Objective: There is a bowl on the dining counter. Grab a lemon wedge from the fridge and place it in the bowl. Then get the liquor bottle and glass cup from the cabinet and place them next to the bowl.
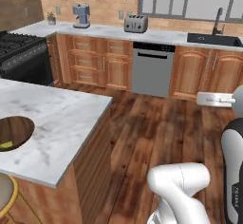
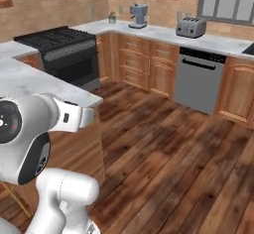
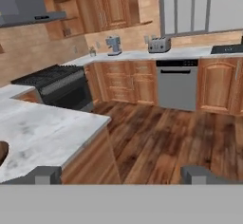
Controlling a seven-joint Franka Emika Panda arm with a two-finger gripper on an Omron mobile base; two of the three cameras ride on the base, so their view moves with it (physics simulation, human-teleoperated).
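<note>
Wood-floored kitchen, with the corner of the dining counter (image 1: pixel 52 118) in front of the robot.

Its marble top runs away to the left, its long side toward the stove (image 1: pixel 21 57). On it, at the left edge of the left base view, sits the dark brown bowl (image 1: pixel 14 132), upright with its open side up, and a yellow lemon wedge (image 1: pixel 5 145) lies inside near its front rim. In the hand view the gripper (image 3: pixel 122 174) hangs over the floor just past the counter's corner, fingers (image 3: pixel 45 174) spread wide and holding nothing. Behind stand a dishwasher (image 1: pixel 153 69), a toaster (image 1: pixel 135 24) and a coffee machine (image 1: pixel 81 15).
</note>
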